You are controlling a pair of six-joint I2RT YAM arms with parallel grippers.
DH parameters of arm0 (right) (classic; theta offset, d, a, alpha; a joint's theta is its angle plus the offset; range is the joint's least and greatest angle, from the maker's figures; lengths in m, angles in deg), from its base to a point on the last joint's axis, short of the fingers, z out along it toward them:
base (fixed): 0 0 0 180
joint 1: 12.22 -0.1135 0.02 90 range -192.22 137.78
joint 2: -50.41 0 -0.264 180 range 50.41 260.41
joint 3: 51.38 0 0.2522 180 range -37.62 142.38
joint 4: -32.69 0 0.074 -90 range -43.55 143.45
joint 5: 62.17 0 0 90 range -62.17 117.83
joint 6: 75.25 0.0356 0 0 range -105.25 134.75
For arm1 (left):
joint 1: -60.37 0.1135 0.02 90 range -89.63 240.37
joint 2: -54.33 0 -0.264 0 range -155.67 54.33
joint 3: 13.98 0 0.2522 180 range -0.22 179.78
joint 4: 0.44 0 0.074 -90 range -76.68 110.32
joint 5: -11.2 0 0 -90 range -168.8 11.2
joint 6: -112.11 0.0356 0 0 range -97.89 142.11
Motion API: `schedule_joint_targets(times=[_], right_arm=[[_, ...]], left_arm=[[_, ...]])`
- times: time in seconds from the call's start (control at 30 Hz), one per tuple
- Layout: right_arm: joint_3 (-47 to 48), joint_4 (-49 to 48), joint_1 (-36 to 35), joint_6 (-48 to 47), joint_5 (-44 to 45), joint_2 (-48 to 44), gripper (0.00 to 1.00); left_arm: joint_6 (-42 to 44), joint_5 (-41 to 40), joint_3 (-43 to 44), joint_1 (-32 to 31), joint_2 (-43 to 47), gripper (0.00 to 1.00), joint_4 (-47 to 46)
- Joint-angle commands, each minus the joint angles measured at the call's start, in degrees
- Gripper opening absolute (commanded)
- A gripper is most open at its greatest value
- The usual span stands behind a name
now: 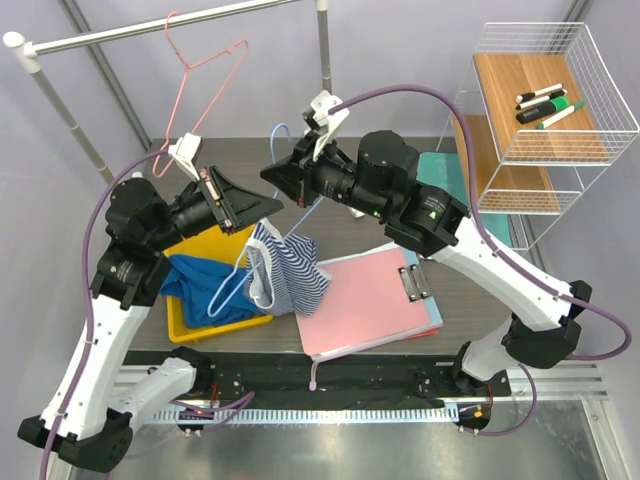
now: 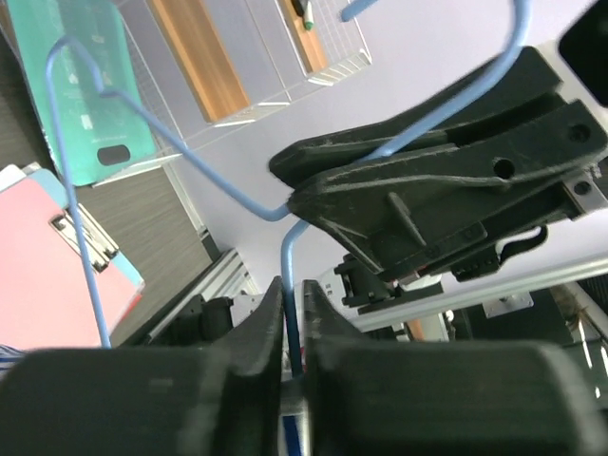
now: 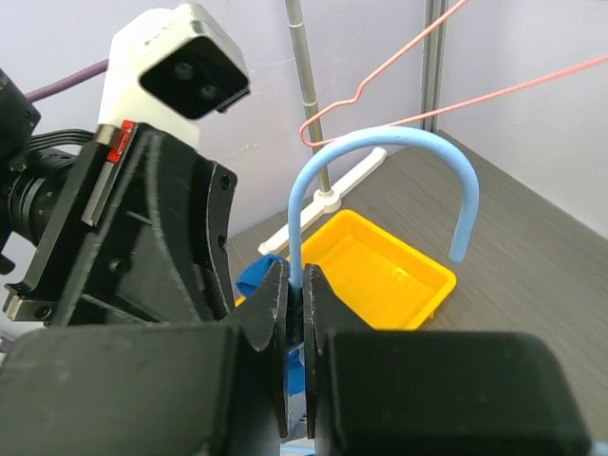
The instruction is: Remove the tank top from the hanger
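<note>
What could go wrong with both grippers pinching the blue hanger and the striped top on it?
The thin blue hanger could twist or slip, since the left gripper and right gripper both pinch bare wire. The striped tank top hangs low by the yellow bin and pink clipboard, so it might snag or drag them.

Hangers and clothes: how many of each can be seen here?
Hangers: 2 (pink hanger, blue hanger)
Clothes: 2 (striped tank top, blue garment)
Total: 4
</note>
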Motion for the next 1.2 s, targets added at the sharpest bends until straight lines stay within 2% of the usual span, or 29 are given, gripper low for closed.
schedule_joint_targets(times=[0.0, 0.03, 0.07, 0.13, 0.17, 0.33, 0.43, 0.57, 0.7, 0.73, 0.83, 0.87, 1.03, 1.07, 1.17], right_arm=[[-3.4, -4.7, 0.0, 6.4, 1.3, -3.4, 0.01], [-4.1, -4.8, 0.0, 6.6, 1.3, -3.7, 0.01], [-4.3, -4.7, 0.0, 6.7, 1.3, -3.9, 0.01], [-4.6, -4.4, 0.0, 6.8, 1.1, -4.5, 0.01], [-4.7, -4.2, 0.1, 6.8, 1.0, -4.8, 0.01], [-6.4, -2.1, 0.0, 6.4, 1.1, -7.8, 0.01], [-8.4, -1.7, 0.0, 6.2, 1.6, -10.8, 0.01], [-9.5, 0.1, 0.0, 6.3, 4.2, -14.5, 0.01], [-10.7, 2.3, 0.0, 5.9, 4.0, -18.9, 0.01], [-11.8, 2.4, 0.0, 6.0, 3.9, -19.9, 0.01], [-13.0, 2.3, 0.0, 5.9, 3.1, -22.9, 0.01], [-13.1, 2.4, 0.0, 5.9, 3.0, -23.4, 0.01], [-12.8, 2.4, 0.0, 5.6, 2.6, -24.4, 0.01], [-12.7, 2.5, 0.0, 5.3, 2.6, -24.4, 0.01], [-12.4, 2.4, 0.0, 5.0, 2.8, -24.5, 0.01]], left_arm=[[2.4, 4.7, 0.8, -0.3, 2.2, 0.24, -6.5], [3.0, 4.8, 0.8, -0.3, 2.8, 0.3, -6.3], [3.5, 4.1, 0.9, -0.3, 3.2, 0.41, -6.2], [6.7, 2.7, 2.1, -0.3, 4.6, 0.51, -3.3], [8.3, 1.7, 2.7, -0.3, 5.0, 0.6, -1.6], [19.2, -5.5, 8.3, -0.3, 7.9, 0.79, 8.1], [23.1, -8.2, 8.7, -0.3, 9.8, 0.81, 11.5], [23.0, -4.2, 5.2, -0.3, 10.7, 0.61, 10.5], [21.4, 1.0, 0.3, -0.3, 12.0, 0.54, 3.7], [20.7, 2.2, -1.0, -0.3, 12.3, 0.55, 1.6], [16.4, 9.5, -5.9, -0.3, 11.9, 0.64, -7.8], [14.3, 14.0, -6.8, -0.3, 11.4, 0.67, -12.0], [10.1, 19.8, -11.6, -1.6, 8.4, 0.7, -23.0], [9.0, 20.6, -12.3, -3.7, 8.1, 0.74, -28.7], [9.4, 21.4, -12.3, -10.2, 5.9, 0.81, -30.1]])
